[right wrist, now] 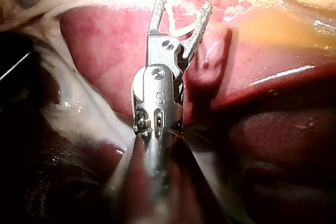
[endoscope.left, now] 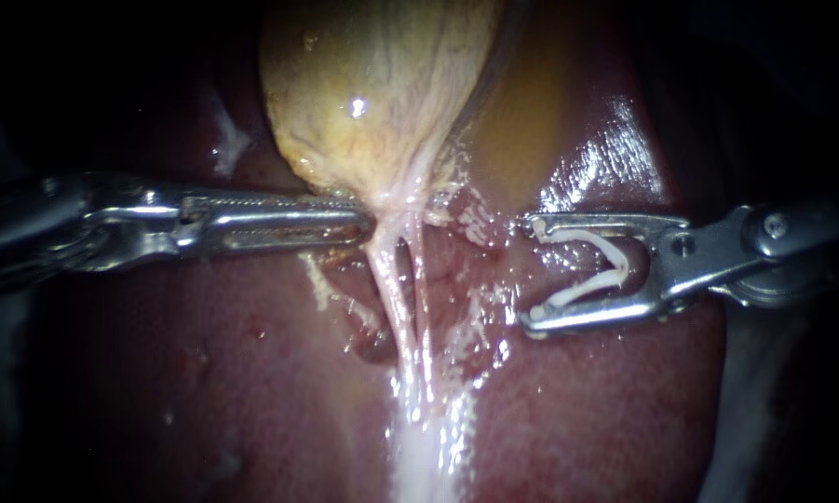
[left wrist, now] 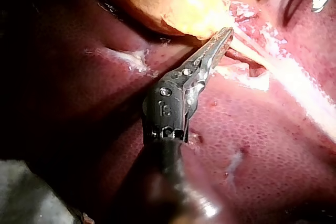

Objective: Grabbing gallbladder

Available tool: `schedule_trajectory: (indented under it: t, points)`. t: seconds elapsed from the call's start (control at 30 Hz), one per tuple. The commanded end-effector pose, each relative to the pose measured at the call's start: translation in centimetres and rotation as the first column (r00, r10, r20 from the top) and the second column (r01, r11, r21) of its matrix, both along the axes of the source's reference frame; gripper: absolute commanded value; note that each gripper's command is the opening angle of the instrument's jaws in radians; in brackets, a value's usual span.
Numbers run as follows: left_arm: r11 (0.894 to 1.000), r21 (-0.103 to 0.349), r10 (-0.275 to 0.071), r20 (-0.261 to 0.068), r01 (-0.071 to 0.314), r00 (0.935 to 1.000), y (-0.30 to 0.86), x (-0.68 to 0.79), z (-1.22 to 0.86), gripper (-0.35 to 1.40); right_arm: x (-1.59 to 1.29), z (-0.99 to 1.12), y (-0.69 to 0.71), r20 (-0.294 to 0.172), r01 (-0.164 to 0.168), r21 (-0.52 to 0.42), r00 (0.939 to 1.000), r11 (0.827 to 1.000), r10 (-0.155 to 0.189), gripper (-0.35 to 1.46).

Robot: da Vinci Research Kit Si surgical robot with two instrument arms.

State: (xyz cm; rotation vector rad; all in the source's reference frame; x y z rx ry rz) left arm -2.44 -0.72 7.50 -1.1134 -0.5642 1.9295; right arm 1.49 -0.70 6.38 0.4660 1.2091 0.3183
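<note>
Liver [endoscope.left: 205, 373] fills the view as the bed under everything. Gallbladder [endoscope.left: 372, 84] lies on its far edge, yellow and full, narrowing to a neck mid-view. From there, pale strands [endoscope.left: 405, 307] run down across the liver toward its near edge.

Left instrument [endoscope.left: 363, 224]: jaws together, tips buried in the gallbladder neck. Left wrist view agrees, with the tip tucked under the sac's lower edge and tissue on both sides of it. I read that as clamped on the neck, but the bite is small.

Right instrument [endoscope.left: 531, 270]: jaws wide apart, holding an open white clip [endoscope.left: 577, 289] seated between them. It sits just beside the strands and clear of the gallbladder.

Progress: the grab looks made. What's left, in my judgement, is proving the hold under a pull. The bite sits at the jaw tips only, so it could slip.
</note>
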Motion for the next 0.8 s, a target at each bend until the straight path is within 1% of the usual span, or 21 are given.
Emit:
schedule_trajectory:
  t: [0.03,0.1,0.2,0.37,0.53,0.67,0.8]
  points:
    - [1.000,0.003,0.000,0.005,0.000,1.0000,0.03,0.02,-0.07,-0.35,0.00,0.00,0.00,0.000,0.000,0.000,1.0000,1.000,0.000,0.49]
    - [1.000,0.008,0.000,0.014,0.000,0.9999,0.06,0.04,-0.17,-0.35,0.00,0.01,0.00,0.000,0.000,0.000,1.0000,1.000,0.000,0.49]
    - [1.000,0.009,-0.005,0.018,0.005,0.9998,0.07,0.07,-0.27,-0.35,0.00,0.01,0.00,0.000,0.000,0.000,1.0000,1.000,0.000,0.49]
    - [1.000,0.012,-0.008,0.028,0.008,0.9996,0.08,0.12,-0.38,-0.35,0.00,0.01,0.00,0.000,0.000,0.000,1.0000,1.000,0.000,0.49]
    - [1.000,0.013,-0.019,0.035,0.019,0.9992,0.13,0.16,-0.51,-0.35,0.00,0.01,0.00,0.000,0.000,0.000,1.0000,1.000,0.000,0.49]
    - [1.000,0.015,-0.023,0.038,0.022,0.9990,0.15,0.19,-0.59,-0.35,0.00,0.01,0.00,0.000,0.000,0.000,1.0000,1.000,0.000,0.49]
    - [1.000,0.015,-0.023,0.037,0.022,0.9990,0.14,0.19,-0.61,-0.35,0.00,0.01,0.00,0.000,0.000,0.000,1.0000,1.000,0.000,0.49]
